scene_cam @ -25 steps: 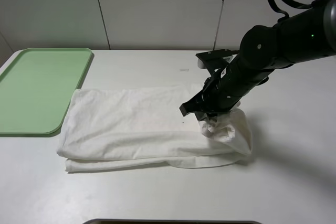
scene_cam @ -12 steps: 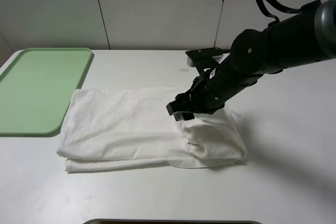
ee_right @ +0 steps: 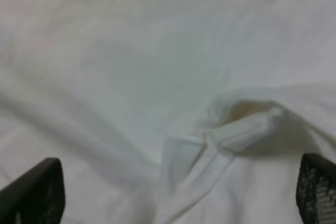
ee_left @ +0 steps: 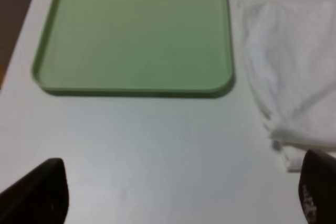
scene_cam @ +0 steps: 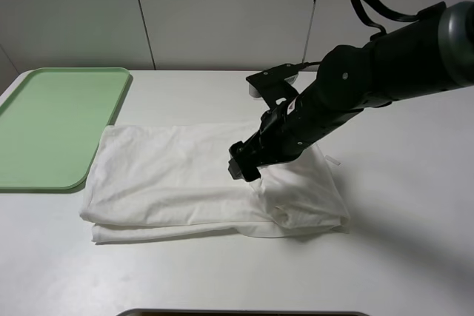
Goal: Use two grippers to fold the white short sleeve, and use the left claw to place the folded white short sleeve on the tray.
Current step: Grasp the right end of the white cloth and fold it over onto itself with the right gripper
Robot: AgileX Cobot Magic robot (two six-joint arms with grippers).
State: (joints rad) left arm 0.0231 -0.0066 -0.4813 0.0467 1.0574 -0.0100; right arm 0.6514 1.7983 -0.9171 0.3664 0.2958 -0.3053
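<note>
The white short sleeve (scene_cam: pixel 170 179) lies on the table as a long folded band, its right end doubled over onto itself (scene_cam: pixel 304 190). My right gripper (scene_cam: pixel 243 165) hovers just above the shirt's middle, open and holding nothing. In the right wrist view, the right gripper (ee_right: pixel 173 195) stands wide over wrinkled cloth and a loose hem (ee_right: pixel 231 129). The pale green tray (scene_cam: pixel 52 123) sits at the far left, with nothing on it. My left gripper (ee_left: pixel 176 198) is open over bare table, with the tray (ee_left: pixel 136 30) ahead and the shirt's edge (ee_left: pixel 294 72) to one side. It is out of the high view.
A small white tape strip (scene_cam: pixel 260 98) lies on the table behind the shirt. The white wall panels stand at the back. A dark edge (scene_cam: pixel 244 313) shows at the table's front.
My right gripper carried the shirt's right end leftward, opened and let it go. The bunched end now lies flatter, folded over the shirt. The left arm has not moved.
</note>
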